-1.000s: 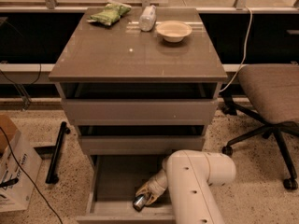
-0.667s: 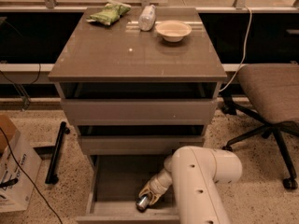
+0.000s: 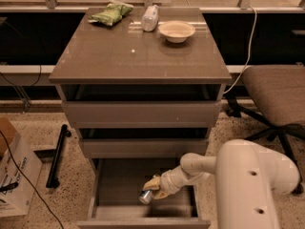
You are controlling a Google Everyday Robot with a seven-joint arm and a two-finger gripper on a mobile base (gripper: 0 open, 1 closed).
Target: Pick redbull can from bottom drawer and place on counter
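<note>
The bottom drawer (image 3: 116, 187) is pulled open, showing its grey floor. My gripper (image 3: 151, 191) reaches into it from the right on the white arm (image 3: 248, 185). It is shut on the redbull can (image 3: 145, 197), which is tilted with its silver top pointing down-left, well above the drawer floor. Most of the can's body is hidden by the yellowish fingers (image 3: 153, 182). The counter (image 3: 138, 56) is the glossy grey-brown top above the three drawers.
On the counter's far edge lie a green snack bag (image 3: 111, 13), a clear plastic bottle (image 3: 150, 17) and a beige bowl (image 3: 177, 31). An office chair (image 3: 276, 94) stands to the right. A cardboard box (image 3: 12, 175) and a black bar (image 3: 57, 156) are at the left on the floor.
The gripper with the can has moved clearly up and slightly right. The arm's bulk has shifted to the right.
</note>
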